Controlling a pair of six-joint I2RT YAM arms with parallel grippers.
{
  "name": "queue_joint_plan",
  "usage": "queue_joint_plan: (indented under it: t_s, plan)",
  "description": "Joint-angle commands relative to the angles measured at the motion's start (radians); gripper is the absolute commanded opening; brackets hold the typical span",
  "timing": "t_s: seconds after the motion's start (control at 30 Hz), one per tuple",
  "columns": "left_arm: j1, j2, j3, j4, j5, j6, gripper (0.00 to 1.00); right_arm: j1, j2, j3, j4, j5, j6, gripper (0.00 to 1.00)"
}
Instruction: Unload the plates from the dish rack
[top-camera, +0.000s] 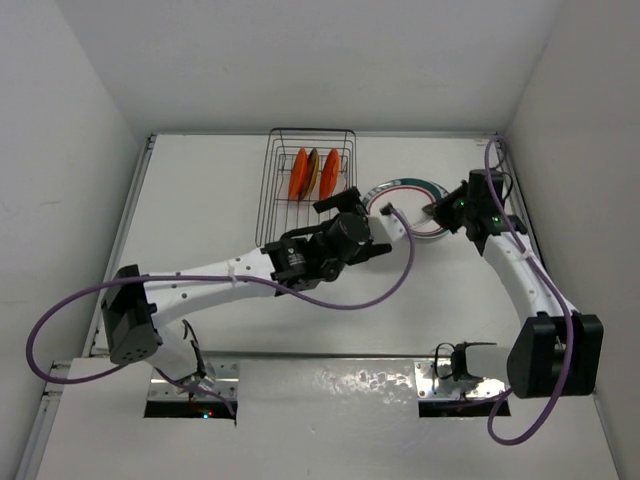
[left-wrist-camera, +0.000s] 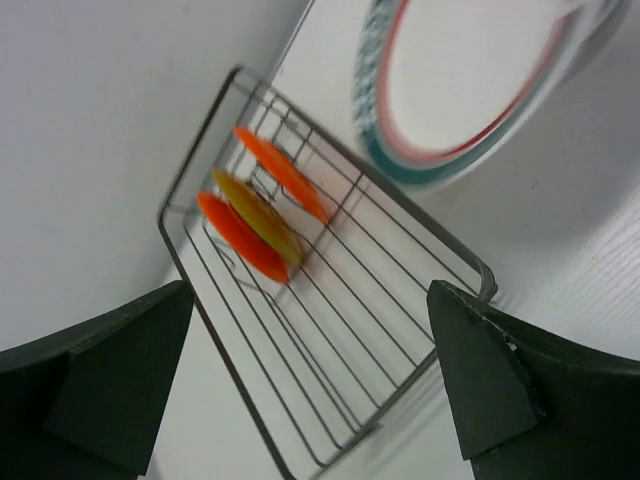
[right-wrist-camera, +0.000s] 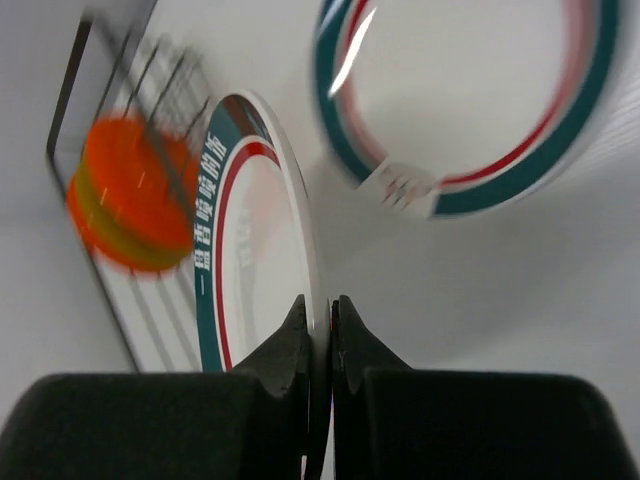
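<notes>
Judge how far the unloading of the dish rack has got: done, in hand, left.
Done: one white ringed plate lies flat on the table. In hand: the right claw is shut on a second white plate, held on edge; the left claw is open and empty. Left: two orange plates and a yellowish plate stand in the dish rack.

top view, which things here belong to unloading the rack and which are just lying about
Part of the job:
dish rack
orange plates and a yellowish plate standing in it
upright white plate in the right pincer
flat white plate on the table

Just there:
purple cables
</notes>
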Motion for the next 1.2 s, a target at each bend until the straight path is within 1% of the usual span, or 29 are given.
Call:
queue_joint_plan:
  t_s: [0.0, 0.03, 0.07, 0.1, 0.13, 0.3, 0.37, 0.4, 0.43, 0.47, 0.5, 0.53, 0.57, 0.6, 0.63, 0.67, 0.73, 0.77, 0.8, 0.83, 0.87, 0.93, 0.97, 1.0, 1.1, 1.17]
  plan:
    - [0.071, -0.077, 0.05, -0.089, -0.116, -0.308, 1.0, -0.055, -0.066, -0.111, 0.229, 0.295, 0.082, 0.0]
    - [0.094, -0.086, 0.058, -0.128, -0.11, -0.424, 1.0, -0.06, -0.066, -0.143, 0.257, 0.326, 0.106, 0.0]
    - [0.149, -0.097, 0.064, -0.166, -0.093, -0.479, 1.0, -0.066, -0.062, -0.203, 0.357, 0.346, 0.108, 0.0]
    - [0.175, -0.1, 0.072, -0.24, -0.046, -0.522, 1.0, -0.069, -0.054, -0.227, 0.414, 0.358, 0.106, 0.0]
    - [0.207, -0.105, 0.079, -0.272, -0.032, -0.584, 1.0, -0.071, -0.034, -0.255, 0.462, 0.398, 0.108, 0.0]
    - [0.223, -0.106, 0.116, -0.412, 0.008, -0.695, 1.0, -0.083, 0.059, -0.295, 0.571, 0.446, 0.114, 0.0]
    - [0.238, -0.1, 0.145, -0.438, 0.005, -0.76, 1.0, -0.084, 0.095, -0.323, 0.617, 0.47, 0.137, 0.0]
    - [0.249, -0.099, 0.177, -0.464, 0.008, -0.819, 1.0, -0.086, 0.108, -0.329, 0.631, 0.473, 0.149, 0.0]
    - [0.293, -0.094, 0.197, -0.473, 0.031, -0.839, 1.0, -0.087, 0.124, -0.329, 0.654, 0.475, 0.145, 0.05]
    - [0.321, -0.082, 0.216, -0.481, 0.084, -0.862, 1.0, -0.086, 0.145, -0.32, 0.662, 0.466, 0.14, 0.08]
    - [0.346, -0.071, 0.256, -0.501, 0.107, -0.904, 1.0, -0.087, 0.203, -0.305, 0.662, 0.449, 0.134, 0.13]
    - [0.399, -0.062, 0.277, -0.509, 0.13, -0.916, 1.0, -0.086, 0.236, -0.263, 0.663, 0.426, 0.125, 0.2]
    - [0.424, -0.033, 0.299, -0.536, 0.155, -0.927, 1.0, -0.086, 0.301, -0.234, 0.66, 0.383, 0.109, 0.34]
    - [0.444, -0.018, 0.344, -0.547, 0.16, -0.942, 1.0, -0.084, 0.331, -0.205, 0.639, 0.362, 0.097, 0.39]
    - [0.483, 0.014, 0.365, -0.558, 0.163, -0.947, 1.0, -0.081, 0.352, -0.147, 0.571, 0.348, 0.092, 0.44]
    - [0.504, 0.025, 0.385, -0.565, 0.181, -0.95, 1.0, -0.08, 0.368, -0.122, 0.538, 0.336, 0.086, 0.61]
    - [0.559, 0.064, 0.425, -0.562, 0.206, -0.955, 1.0, -0.072, 0.38, -0.059, 0.403, 0.346, 0.059, 0.81]
    - [0.579, 0.077, 0.444, -0.552, 0.241, -0.956, 1.0, -0.066, 0.374, -0.038, 0.342, 0.396, 0.045, 0.99]
    - [0.618, 0.097, 0.457, -0.552, 0.264, -0.962, 1.0, -0.061, 0.372, -0.001, 0.244, 0.398, 0.037, 0.99]
    - [0.64, 0.143, 0.472, -0.55, 0.293, -0.965, 1.0, -0.063, 0.38, 0.018, 0.207, 0.376, 0.025, 0.99]
    - [0.671, 0.168, 0.504, -0.547, 0.342, -0.967, 1.0, -0.063, 0.401, 0.092, 0.062, 0.365, -0.013, 0.99]
    - [0.686, 0.246, 0.541, -0.547, 0.356, -0.964, 1.0, -0.061, 0.414, 0.163, -0.098, 0.383, -0.038, 0.99]
    - [0.691, 0.271, 0.582, -0.547, 0.356, -0.962, 1.0, -0.058, 0.405, 0.179, -0.146, 0.392, -0.053, 0.99]
    - [0.699, 0.321, 0.604, -0.549, 0.358, -0.964, 1.0, -0.054, 0.362, 0.17, -0.206, 0.424, -0.064, 0.99]
    - [0.717, 0.422, 0.693, -0.559, 0.397, -0.981, 1.0, -0.052, 0.279, 0.107, -0.221, 0.435, -0.104, 0.99]
    - [0.723, 0.462, 0.74, -0.558, 0.43, -0.996, 0.99, -0.052, 0.25, 0.098, -0.22, 0.397, -0.16, 0.99]
